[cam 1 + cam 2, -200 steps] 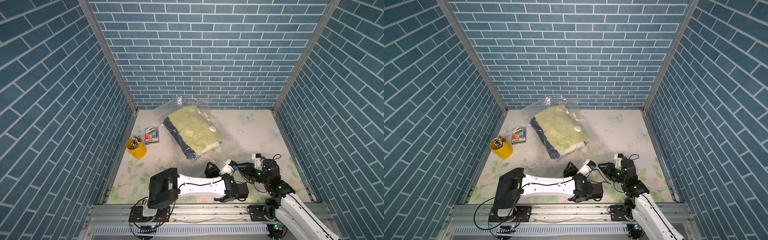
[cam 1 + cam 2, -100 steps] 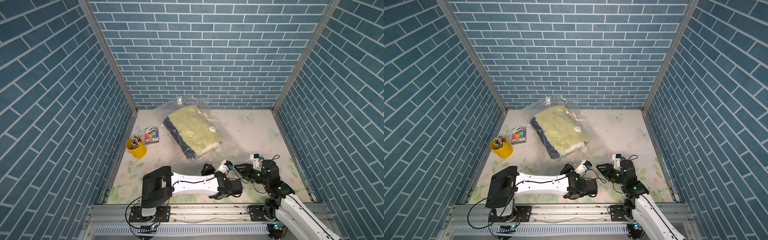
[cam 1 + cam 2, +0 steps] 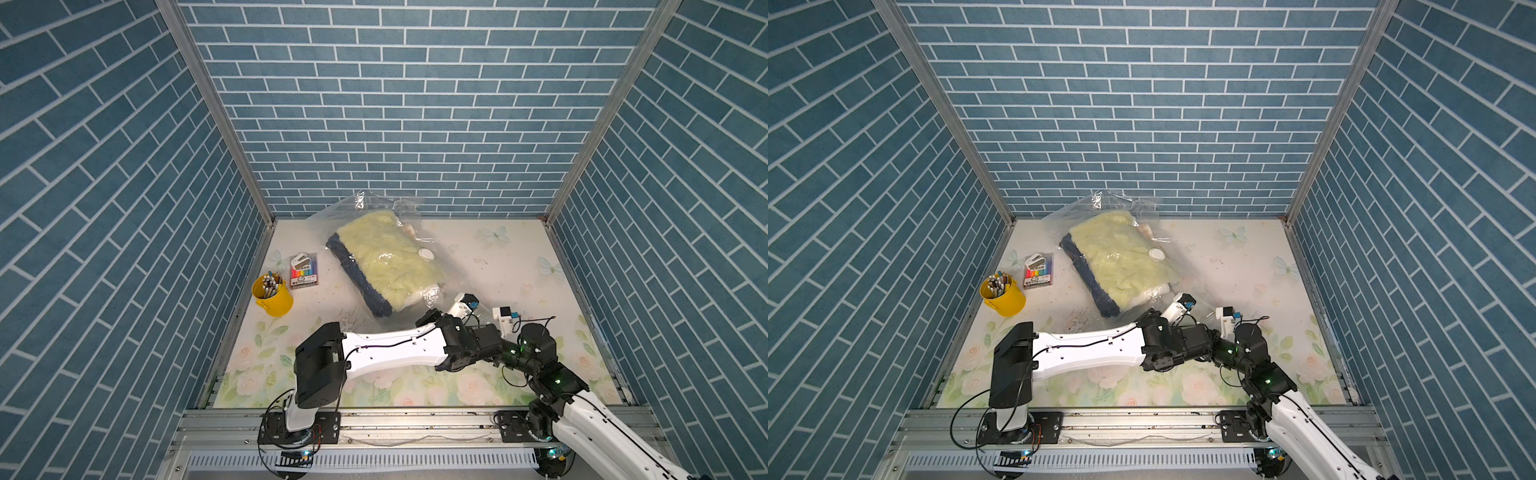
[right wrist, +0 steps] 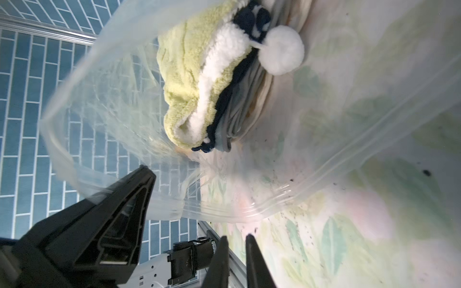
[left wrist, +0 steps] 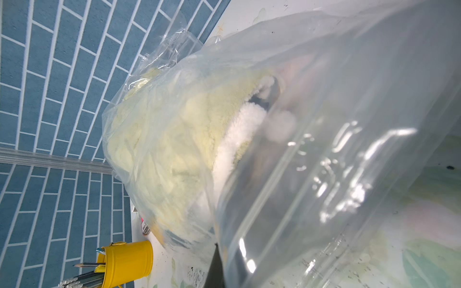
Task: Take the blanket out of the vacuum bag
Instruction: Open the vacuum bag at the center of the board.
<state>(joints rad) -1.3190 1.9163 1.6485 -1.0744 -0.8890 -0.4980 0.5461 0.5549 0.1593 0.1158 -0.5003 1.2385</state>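
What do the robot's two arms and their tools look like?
Both arms, left arm and right arm, have long white links with bulky black joints and thin black cables. Small green lights glow on the right arm's joints. The left tool and right tool have black, wedge-shaped tapering fingers.

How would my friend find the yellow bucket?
Start at the flowery tabletop, along the brick wall on the robot's left. There, beside a flat marker pack, stands the yellow bucket: the only round, upright thing, stuffed with pencils.
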